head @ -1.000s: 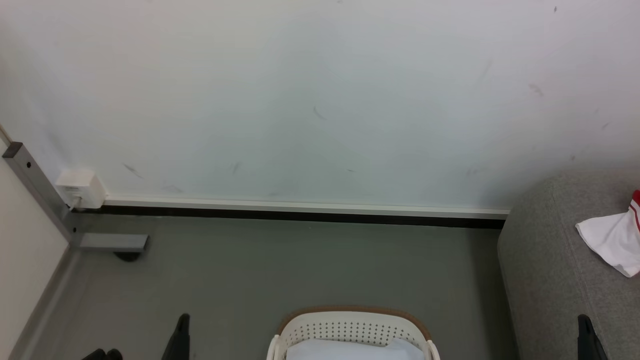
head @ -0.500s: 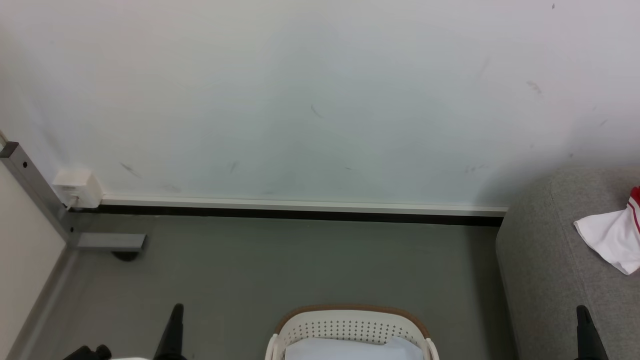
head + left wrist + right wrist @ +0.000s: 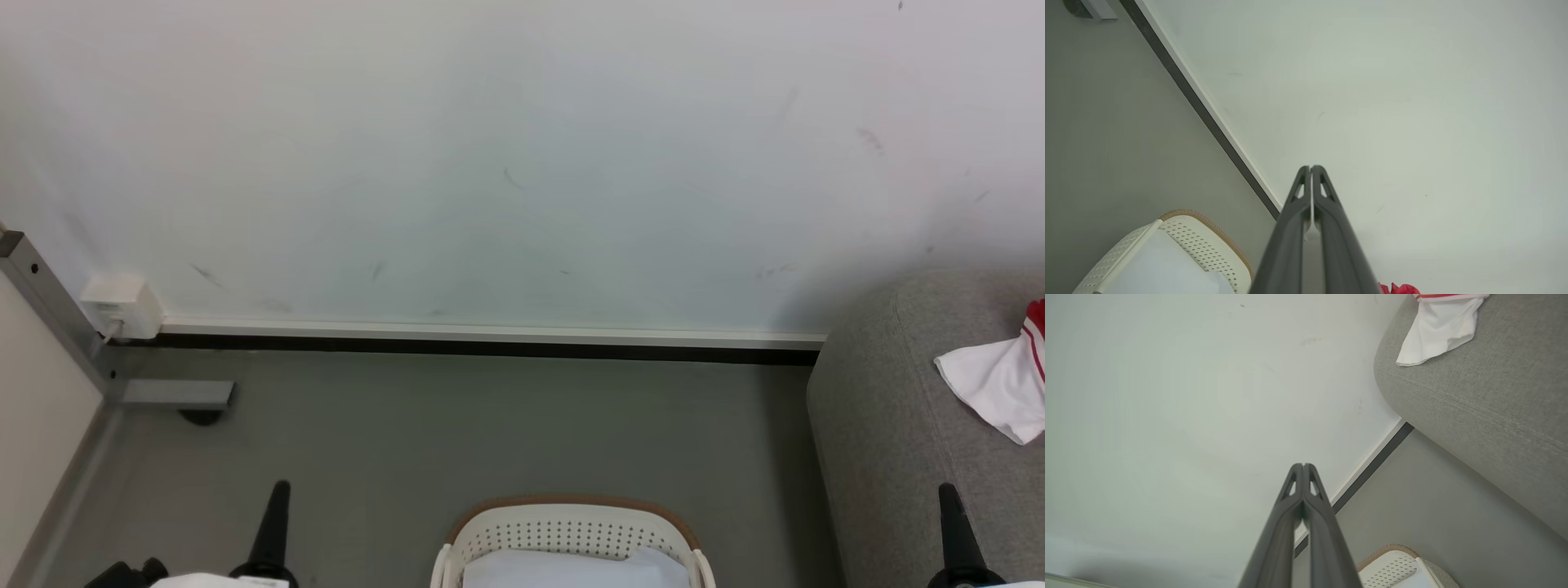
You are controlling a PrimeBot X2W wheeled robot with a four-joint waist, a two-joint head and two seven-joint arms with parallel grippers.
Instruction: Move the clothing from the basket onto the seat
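Evidently we are at the tail of the job: the clothing [image 3: 992, 396] lies on the sofa seat [image 3: 890, 441], ahead of the right gripper [image 3: 947, 494] and off to its right, well apart from its tips. The laundry basket [image 3: 571, 513] sits between the two grippers, and what it shows is a plain pale fabric [image 3: 571, 570], though its nearer part is cut off, so we cannot tell whether anything red is left in it. The left gripper [image 3: 279, 490] hangs over the floor [image 3: 490, 425] to the basket's left. Both grippers have their dark fingers pressed together with nothing between them, and in the wrist views they aim up at the bare wall [image 3: 1412, 102]. We judge the transfer itself done, with the garment released. The next move calls for little: a look down into the basket to confirm it, and only if some of the garment remains would a gripper need to part its fingers and descend. As for the lie of the garment, its white panel reaches from the red-and-white striped trim back toward the seat's rounded end nearest the right gripper, with a loose corner pointing our way. The rest runs out of view, so its long axis cannot be fixed — it seems to run away from that gripper along the seat.
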